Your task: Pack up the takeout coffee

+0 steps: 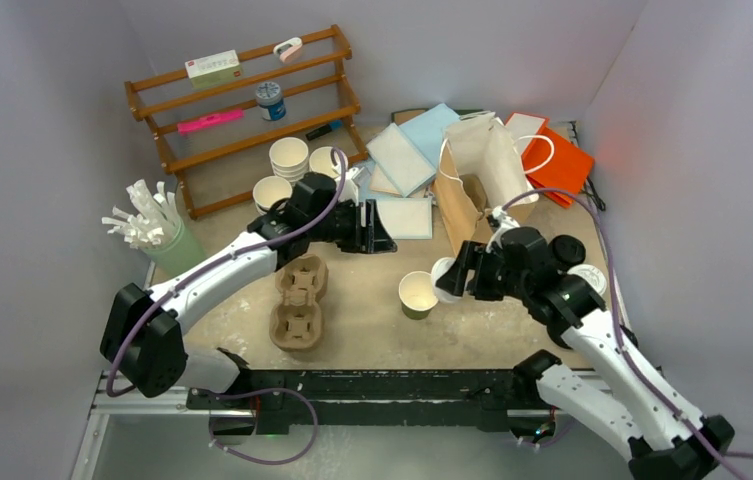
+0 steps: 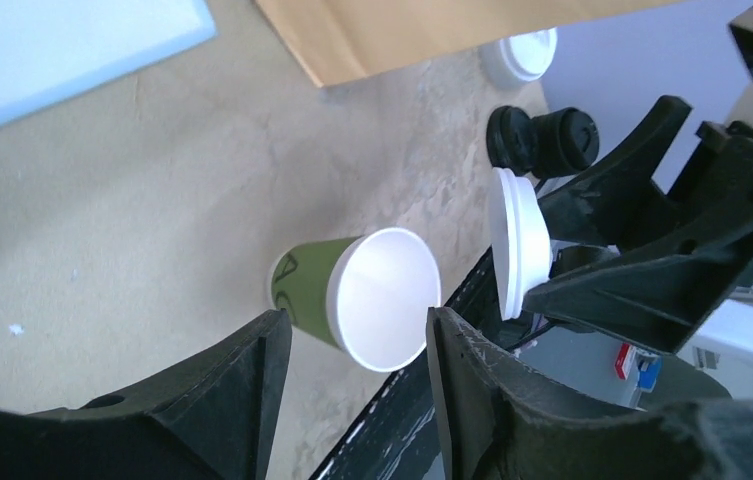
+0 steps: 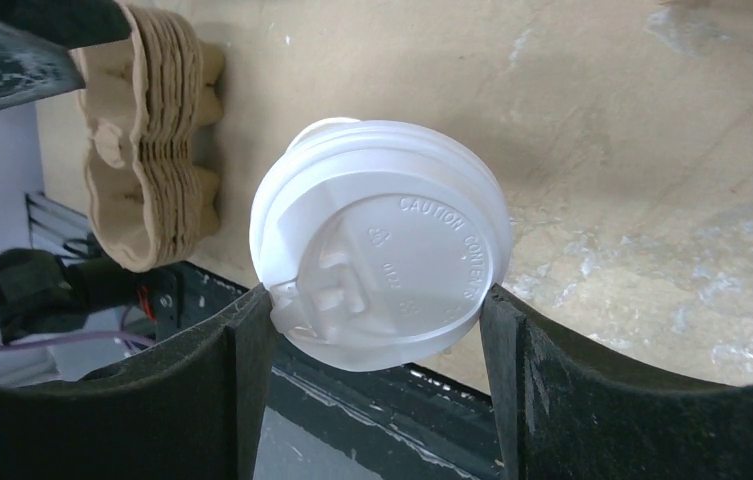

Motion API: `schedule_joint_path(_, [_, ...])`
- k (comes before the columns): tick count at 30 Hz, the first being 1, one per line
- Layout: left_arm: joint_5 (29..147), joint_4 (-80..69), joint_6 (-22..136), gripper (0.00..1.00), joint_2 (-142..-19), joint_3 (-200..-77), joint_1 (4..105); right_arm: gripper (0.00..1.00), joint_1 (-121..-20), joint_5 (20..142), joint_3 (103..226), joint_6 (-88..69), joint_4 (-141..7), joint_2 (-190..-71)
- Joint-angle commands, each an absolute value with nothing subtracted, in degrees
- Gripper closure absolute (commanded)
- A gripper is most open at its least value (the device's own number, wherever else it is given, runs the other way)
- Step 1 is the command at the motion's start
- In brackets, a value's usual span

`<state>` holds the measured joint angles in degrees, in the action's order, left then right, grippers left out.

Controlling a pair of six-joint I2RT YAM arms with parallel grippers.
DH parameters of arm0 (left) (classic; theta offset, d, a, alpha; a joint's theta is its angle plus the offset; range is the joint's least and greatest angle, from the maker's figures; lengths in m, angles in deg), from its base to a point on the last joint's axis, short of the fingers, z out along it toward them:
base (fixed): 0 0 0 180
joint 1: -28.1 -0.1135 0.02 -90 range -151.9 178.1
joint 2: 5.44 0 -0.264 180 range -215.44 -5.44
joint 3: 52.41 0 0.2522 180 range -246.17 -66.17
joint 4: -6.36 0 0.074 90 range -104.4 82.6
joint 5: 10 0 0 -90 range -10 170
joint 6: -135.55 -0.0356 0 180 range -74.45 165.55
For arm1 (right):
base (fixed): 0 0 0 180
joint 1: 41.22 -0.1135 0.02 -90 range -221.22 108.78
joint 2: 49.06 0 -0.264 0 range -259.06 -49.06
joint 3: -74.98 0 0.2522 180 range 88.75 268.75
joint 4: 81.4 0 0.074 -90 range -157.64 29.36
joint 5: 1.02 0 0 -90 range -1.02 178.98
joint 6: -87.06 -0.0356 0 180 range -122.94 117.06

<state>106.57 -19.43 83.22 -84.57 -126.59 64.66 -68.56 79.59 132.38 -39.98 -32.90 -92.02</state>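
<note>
The right end effector (image 3: 377, 300) pinches the white lid (image 3: 382, 260) by its edges, just beside the open cup (image 1: 418, 294) standing on the table (image 1: 372, 325), probably to cap it, while the left end effector (image 2: 357, 318) hangs wide and empty nearby.

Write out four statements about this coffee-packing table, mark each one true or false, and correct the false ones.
1. The right tool holds a white lid between its fingers. True.
2. The paper cup standing on the table already wears a lid. False: its mouth is open and its white inside shows.
3. The left tool is clamped on the paper cup. False: its jaws stand open with nothing between them, and the cup stands apart from it.
4. The pulp trays lie stacked, left of the cup in the top view. True.
</note>
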Motion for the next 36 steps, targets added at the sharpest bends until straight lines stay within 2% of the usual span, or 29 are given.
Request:
schedule_joint_path(1, [107.76, -20.84, 81.75, 0.46, -83.09, -124.63, 64.31, 0.34, -77.40, 86.94, 136.93, -39.22, -37.27, -97.30])
schedule_joint_path(5, [108.96, -20.61, 80.71, 0.48, -83.68, -122.95, 64.36, 0.33, -87.85, 96.21, 140.76, -40.80, -36.37, -102.07])
schedule_joint_path(13, [108.21, -21.35, 79.41, 0.48, -84.13, -120.26, 65.79, 0.34, -92.43, 105.82, 148.58, -39.98, -27.94, -110.77])
schedule_joint_path(25, [106.24, -23.69, 80.33, 0.49, -78.98, -114.93, 65.59, 0.33, -93.41, 102.56, 158.91, -39.59, -12.59, -121.48])
schedule_joint_path(36, [107.10, -22.40, 82.37, 0.49, -79.96, -114.13, 64.75, 0.32, -93.44, 98.89, 163.03, -37.60, -10.55, -128.75])
